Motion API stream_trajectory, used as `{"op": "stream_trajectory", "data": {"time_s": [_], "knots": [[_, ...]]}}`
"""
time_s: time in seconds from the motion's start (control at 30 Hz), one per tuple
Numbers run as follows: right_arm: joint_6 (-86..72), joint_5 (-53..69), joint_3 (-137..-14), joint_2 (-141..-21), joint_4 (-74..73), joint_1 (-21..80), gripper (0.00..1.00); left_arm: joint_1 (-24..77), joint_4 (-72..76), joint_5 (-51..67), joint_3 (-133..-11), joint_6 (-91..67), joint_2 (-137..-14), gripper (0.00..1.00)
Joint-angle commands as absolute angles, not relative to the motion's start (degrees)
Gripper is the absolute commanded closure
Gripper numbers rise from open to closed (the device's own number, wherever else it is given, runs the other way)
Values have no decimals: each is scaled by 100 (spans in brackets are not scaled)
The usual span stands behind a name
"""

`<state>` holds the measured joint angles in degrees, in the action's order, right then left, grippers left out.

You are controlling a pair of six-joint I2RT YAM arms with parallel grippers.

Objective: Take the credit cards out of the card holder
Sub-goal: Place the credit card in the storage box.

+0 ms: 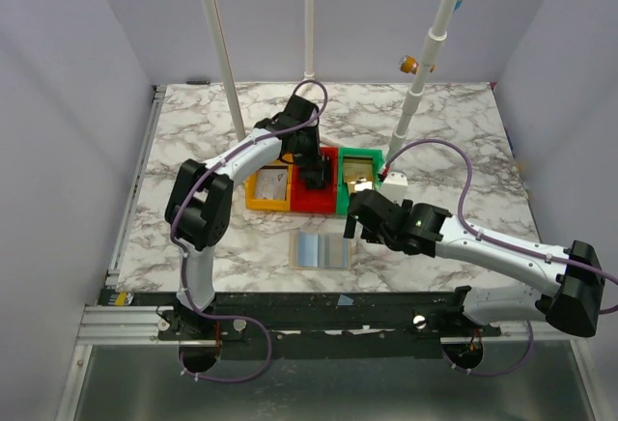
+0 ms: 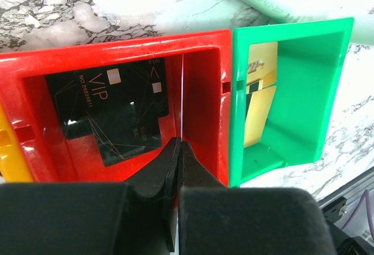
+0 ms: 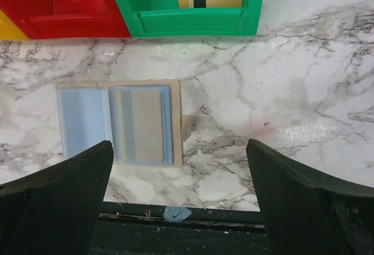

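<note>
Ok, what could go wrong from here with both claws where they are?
The card holder lies loose on the marble table with the right claw open above it; tugging at any card left inside may drag the whole holder. The left claw is shut close over the red tray, by the black card; a sideways move could catch a wall and shove it.

- Flat folding card holder [image 3: 120, 123]: pale blue pockets, tan border.
- Thin rectangular card [image 2: 111, 114]: black, fine gold lines.
- Shiny flat card [image 2: 262, 68]: gold, black stripe.
- Marble-patterned tabletop [image 3: 304, 79]: white, grey veins.
</note>
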<state>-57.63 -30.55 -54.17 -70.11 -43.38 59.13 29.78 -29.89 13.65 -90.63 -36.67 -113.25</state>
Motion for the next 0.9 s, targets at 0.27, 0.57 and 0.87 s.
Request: {"op": "stream_trajectory", "data": {"time_s": [0.27, 0.57, 0.87], "knots": [[-5851, -3153, -5479, -7090, -4430, 5891, 0, 3032, -3067, 1315, -9221, -3569, -11277, 53], [-5840, -3125, -5421, -7118, -4338, 5889, 0, 3031, -3045, 1204, -8879, -3480, -10553, 40], [-5818, -3092, -5388, -7191, -4205, 5889, 0, 3034, -2880, 1326, -8193, -3533, -9739, 40]]}}
